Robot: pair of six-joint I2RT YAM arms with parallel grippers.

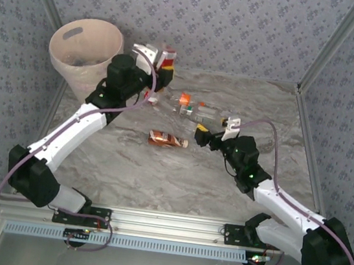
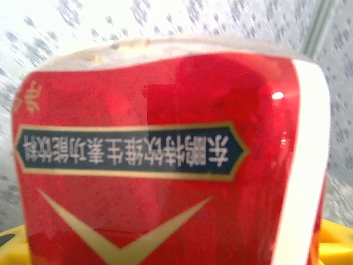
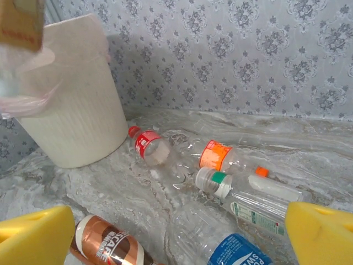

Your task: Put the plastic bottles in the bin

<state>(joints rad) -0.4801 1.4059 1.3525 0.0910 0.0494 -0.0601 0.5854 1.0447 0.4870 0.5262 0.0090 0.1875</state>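
L arm: your L gripper [image 1: 160, 63] was raised just beside the bin [image 1: 73, 74] rim, fingers pinching a red-label bottle [image 2: 165, 165]. Yellow pads [image 2: 336, 243] showed at its lower corners. Bottle not yet in bin.

R arm: your R gripper [image 1: 216, 128] hung well above the table [image 1: 158, 176], fingers [image 3: 33, 237] spread wide.

Lying on table: brown bottle [image 3: 110, 243] and blue-label bottle [image 3: 231, 251] nearest R gripper. Green-cap bottle [image 3: 242, 199] and orange-label bottle [image 3: 218, 155] lay beyond. Red-cap bottle [image 3: 144, 144] lay just beside bin base.
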